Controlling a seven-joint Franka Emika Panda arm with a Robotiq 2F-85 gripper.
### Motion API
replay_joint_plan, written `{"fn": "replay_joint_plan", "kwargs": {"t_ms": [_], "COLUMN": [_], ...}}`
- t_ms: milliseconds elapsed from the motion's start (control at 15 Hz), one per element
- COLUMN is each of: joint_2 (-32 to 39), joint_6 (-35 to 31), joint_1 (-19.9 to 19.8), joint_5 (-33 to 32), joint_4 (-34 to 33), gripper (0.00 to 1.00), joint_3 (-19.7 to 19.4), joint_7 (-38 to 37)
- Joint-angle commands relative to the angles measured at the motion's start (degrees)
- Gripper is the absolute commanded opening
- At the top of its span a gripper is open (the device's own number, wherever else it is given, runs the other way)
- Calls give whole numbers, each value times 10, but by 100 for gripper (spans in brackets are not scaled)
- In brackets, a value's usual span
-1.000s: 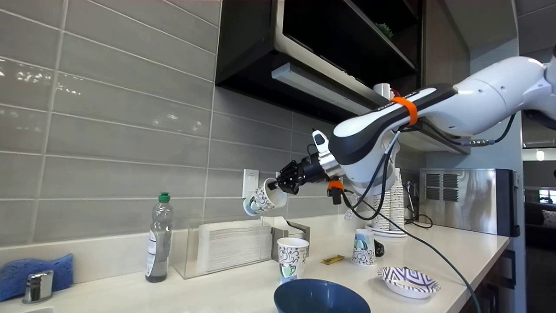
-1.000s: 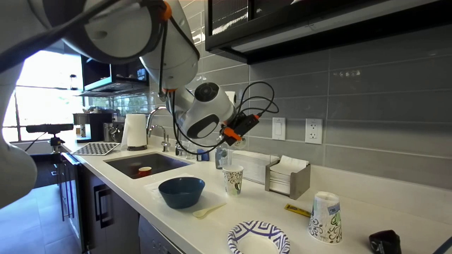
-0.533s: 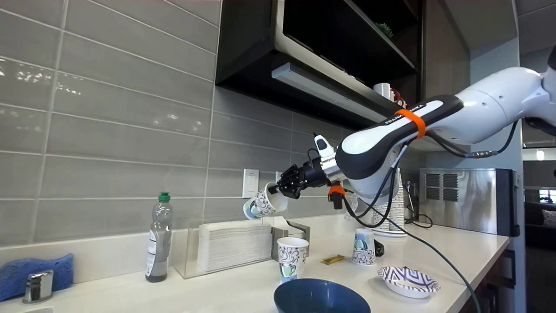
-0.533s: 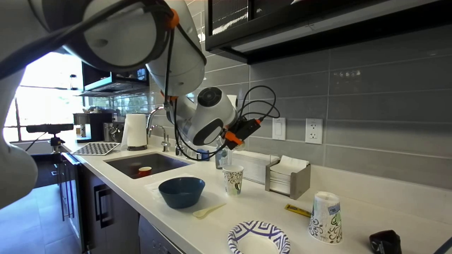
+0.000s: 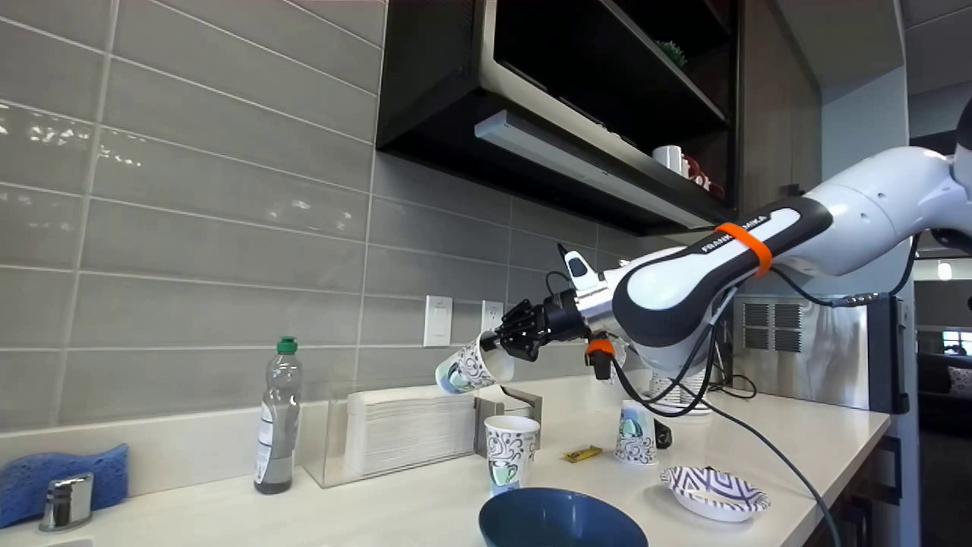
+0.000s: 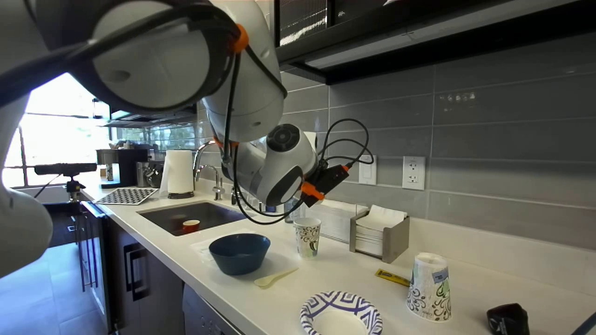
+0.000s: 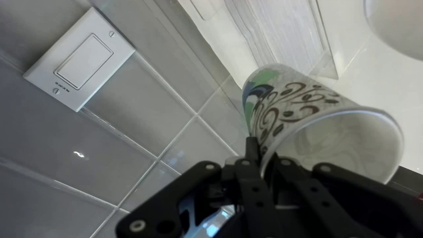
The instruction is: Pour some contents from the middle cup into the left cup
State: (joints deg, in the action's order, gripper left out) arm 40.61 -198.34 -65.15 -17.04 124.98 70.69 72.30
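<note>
While the middle cup [image 5: 471,368] hangs tilted almost onto its side just below the centre of an exterior view, mouth toward the right of the frame, any contents cannot be made out. The gripper [image 7: 263,155] pinches its rim, one fingertip inside the wall, one outside. The left cup [image 5: 510,456] stands upright lower down, not touching. Pouring seems in hand or about to begin; the next move probably calls for centring the mouth over the left cup, then tipping further, slowly. On the pale counter [image 6: 342,270] in an exterior view, a dark blue bowl [image 6: 237,261] sits near the left cup, with an upturned cup [image 6: 429,289] toward the lower right. At left in an exterior view, a soap bottle [image 5: 278,433] stands before grey tiles [image 5: 220,235], a dark cabinet [image 5: 433,91] at upper middle.
</note>
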Motion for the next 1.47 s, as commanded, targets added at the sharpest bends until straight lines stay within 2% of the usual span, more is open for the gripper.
{"fn": "replay_joint_plan", "kwargs": {"t_ms": [0, 333, 667, 733, 800, 1000, 1067, 1400], "joint_2": [62, 113, 145, 116, 120, 121, 121, 207], "joint_6": [-31, -54, -62, -46, -46, -46, -46, -26], "joint_1": [-37, -58, -70, -60, -61, -59, -59, -88], "joint_5": [-66, -140, -208, -177, -179, -179, -179, -280], "joint_4": [17, 26, 27, 24, 24, 24, 24, 26], "gripper": [1, 1, 1, 1, 5, 5, 1, 1], "joint_3": [30, 40, 28, 26, 25, 24, 24, 39], "joint_7": [19, 32, 51, 30, 31, 31, 31, 57]}}
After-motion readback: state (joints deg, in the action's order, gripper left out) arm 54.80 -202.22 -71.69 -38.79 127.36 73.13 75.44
